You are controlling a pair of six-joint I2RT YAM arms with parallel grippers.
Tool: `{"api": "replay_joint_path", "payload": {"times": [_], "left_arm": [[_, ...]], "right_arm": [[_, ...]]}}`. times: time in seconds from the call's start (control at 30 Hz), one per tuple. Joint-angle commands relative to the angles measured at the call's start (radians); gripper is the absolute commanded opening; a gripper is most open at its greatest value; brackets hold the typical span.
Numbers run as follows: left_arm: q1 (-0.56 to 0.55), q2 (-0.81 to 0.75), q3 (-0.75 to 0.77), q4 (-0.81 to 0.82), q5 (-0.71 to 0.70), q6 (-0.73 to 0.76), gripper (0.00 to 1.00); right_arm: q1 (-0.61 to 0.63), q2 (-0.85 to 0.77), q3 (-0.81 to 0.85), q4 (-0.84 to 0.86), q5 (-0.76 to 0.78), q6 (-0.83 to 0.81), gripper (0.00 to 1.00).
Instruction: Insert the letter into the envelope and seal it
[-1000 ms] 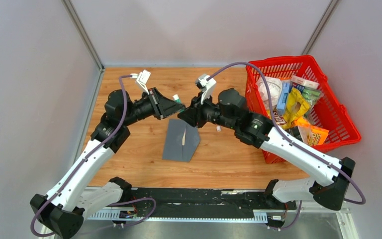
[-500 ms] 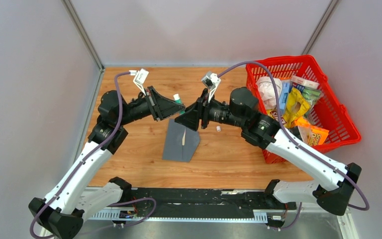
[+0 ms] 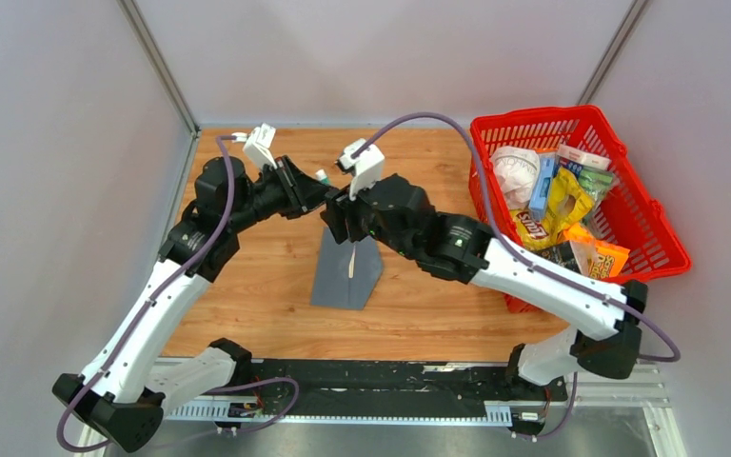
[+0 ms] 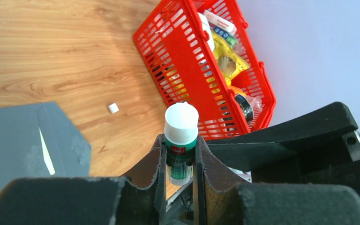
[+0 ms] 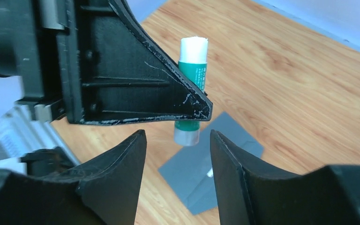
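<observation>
Over the last second the right arm has shifted slightly left, keeping the right end effector (image 5: 178, 134) close beside the left one. Its jaws have spread apart on the way. The left end effector (image 4: 180, 146) has drawn back slightly toward the far left corner.

The right end effector is released. Its two black fingers (image 5: 122, 178) stand well apart with nothing gripped. In the right wrist view, the grey lower end of the glue stick (image 4: 181, 121) lies just beyond the gap between them. Whether a finger touches the stick cannot be told.

The left end effector is clenched on that green-and-white glue stick. It grips the green barrel, and both ends stick out past the fingers.

The envelope (image 3: 343, 276) lies flat on the counter below both end effectors. It is dark grey and its pointed flap is open toward the right side. Of the letter (image 3: 352, 260), only a thin pale strip shows at the envelope's mouth, and the rest is inside.

A small white piece (image 4: 113, 108) sits on the wood between the envelope and the red basket (image 3: 533, 116). The basket stands at the right side, filled with packets. In the top view the right forearm crosses in front of the basket's near-left corner.
</observation>
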Motion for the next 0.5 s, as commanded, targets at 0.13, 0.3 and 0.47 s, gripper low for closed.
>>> {"api": "replay_joint_path", "payload": {"times": [0.13,0.3,0.47], "left_arm": [[0.002,0.012,0.055,-0.043,-0.010,-0.010,0.00],[0.002,-0.003,0.046,-0.039,-0.011,0.010,0.00],[0.002,0.002,0.059,0.013,0.087,0.097,0.00]], "right_arm": [[0.037,0.149,0.176,-0.100,0.277,-0.112,0.50],[0.038,0.148,0.181,-0.095,0.229,-0.111,0.29],[-0.014,0.052,0.085,-0.040,0.041,-0.042,0.17]]}}
